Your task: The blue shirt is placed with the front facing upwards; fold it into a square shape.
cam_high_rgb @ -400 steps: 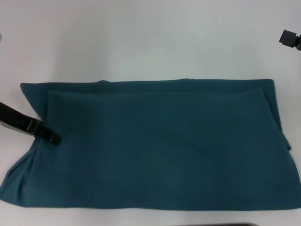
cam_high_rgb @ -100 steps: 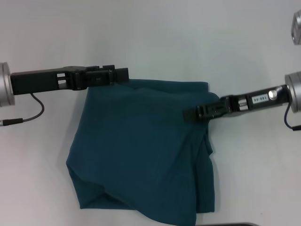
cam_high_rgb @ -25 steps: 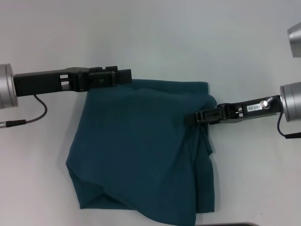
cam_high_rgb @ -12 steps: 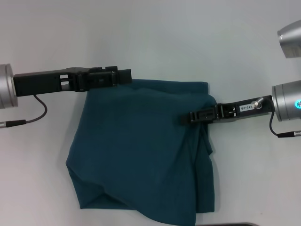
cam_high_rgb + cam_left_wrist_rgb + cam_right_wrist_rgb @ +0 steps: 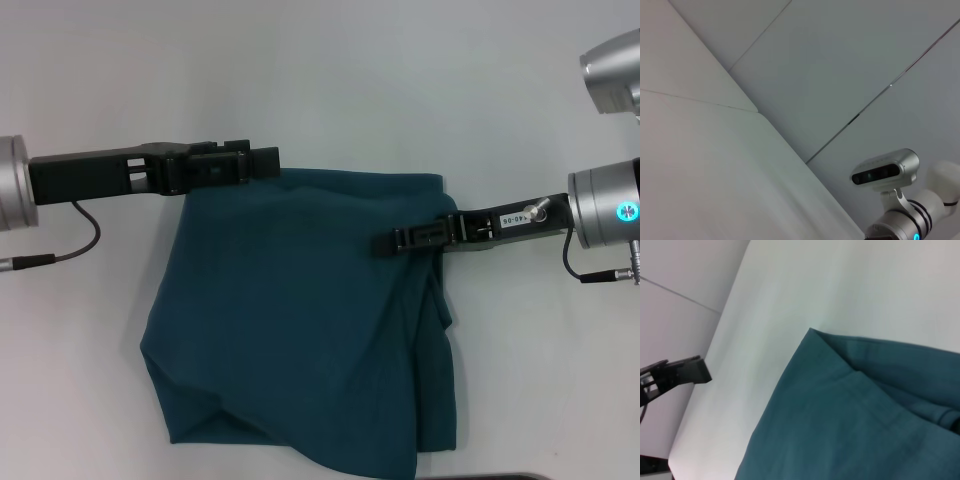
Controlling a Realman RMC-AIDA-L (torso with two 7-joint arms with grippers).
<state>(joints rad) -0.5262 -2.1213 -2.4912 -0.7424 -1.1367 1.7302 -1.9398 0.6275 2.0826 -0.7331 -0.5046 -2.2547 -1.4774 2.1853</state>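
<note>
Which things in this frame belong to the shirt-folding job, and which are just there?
Part of the job:
- blue shirt, lying folded on the table
- left gripper, at the shirt's far left corner
- right gripper, over the shirt's right side

Just there:
- white table
- wall panels behind, seen from the left wrist

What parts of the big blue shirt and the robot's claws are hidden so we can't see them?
1. Front of the dark teal-blue cotton shirt: folded under in the head view, only plain cloth shows.
2. Shirt's near hem: cut off by the head view's bottom edge.
3. Left gripper at the far left corner: its side-on black body hides any grip.
4. Right gripper over the right fold: grip unclear too.
</note>
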